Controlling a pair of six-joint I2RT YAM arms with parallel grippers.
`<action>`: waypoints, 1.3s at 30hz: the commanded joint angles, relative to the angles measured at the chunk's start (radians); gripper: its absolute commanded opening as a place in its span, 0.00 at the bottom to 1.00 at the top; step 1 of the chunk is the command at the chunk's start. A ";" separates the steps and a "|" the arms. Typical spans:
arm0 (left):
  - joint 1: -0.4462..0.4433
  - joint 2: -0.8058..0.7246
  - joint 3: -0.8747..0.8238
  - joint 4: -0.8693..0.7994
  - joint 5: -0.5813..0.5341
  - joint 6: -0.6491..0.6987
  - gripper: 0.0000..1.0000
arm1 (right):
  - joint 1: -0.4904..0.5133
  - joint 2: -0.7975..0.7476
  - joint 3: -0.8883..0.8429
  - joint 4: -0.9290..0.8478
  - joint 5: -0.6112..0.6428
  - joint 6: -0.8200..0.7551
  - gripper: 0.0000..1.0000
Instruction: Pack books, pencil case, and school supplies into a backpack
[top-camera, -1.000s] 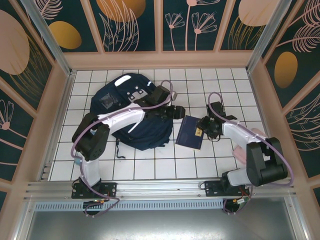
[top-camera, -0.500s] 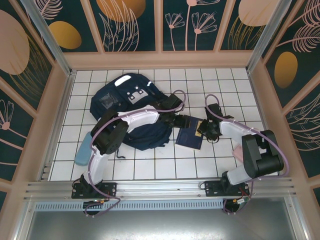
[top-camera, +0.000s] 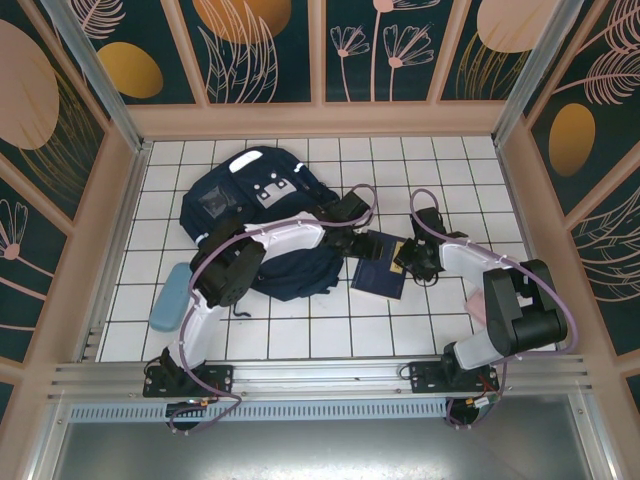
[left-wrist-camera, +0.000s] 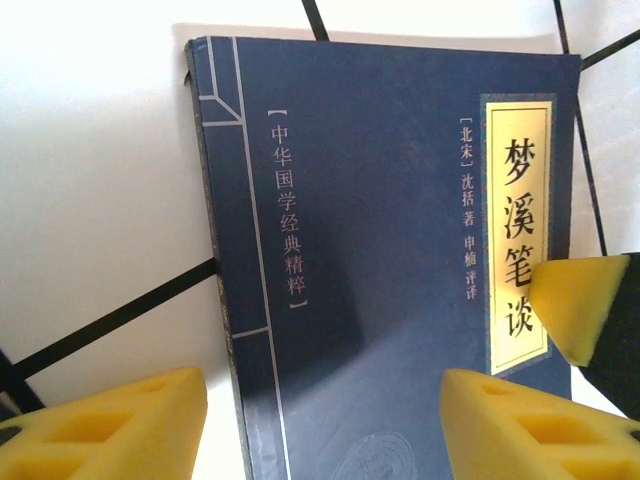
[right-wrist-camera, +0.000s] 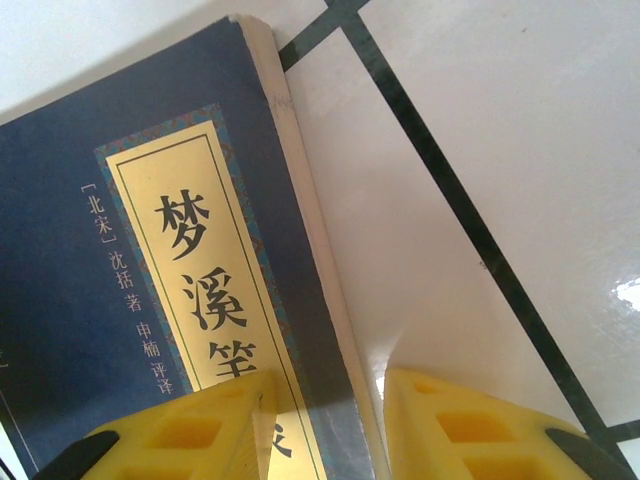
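A navy book (top-camera: 378, 270) with a yellow label strip lies flat on the white tiles, right of the dark navy backpack (top-camera: 250, 200). My left gripper (top-camera: 362, 240) hovers over the book's left edge. In the left wrist view its jaws (left-wrist-camera: 320, 430) stand open, one finger on the tile past the spine and the other over the cover (left-wrist-camera: 380, 250). My right gripper (top-camera: 405, 258) is at the book's right edge. Its jaws (right-wrist-camera: 330, 430) are narrowly open and straddle the page edge, one finger over the label (right-wrist-camera: 200, 270) and the other on the tile.
A light blue pencil case (top-camera: 167, 297) lies on the tiles left of the left arm. A pink object (top-camera: 478, 300) is partly hidden behind the right arm. Patterned walls (top-camera: 320, 50) enclose the tiled floor on three sides.
The left arm has swung right from the backpack to the book's left edge. Both grippers have narrowed, and the right gripper has settled on the book's right edge.
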 joint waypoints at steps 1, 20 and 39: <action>-0.007 0.060 -0.006 -0.102 -0.016 0.010 0.63 | -0.002 0.022 -0.025 0.015 -0.034 -0.004 0.35; -0.010 -0.041 0.039 0.083 0.350 -0.029 0.58 | -0.002 0.029 -0.067 0.121 -0.164 0.042 0.35; 0.047 -0.271 -0.163 0.112 0.198 -0.082 0.54 | 0.040 0.060 0.006 0.178 -0.223 0.029 0.36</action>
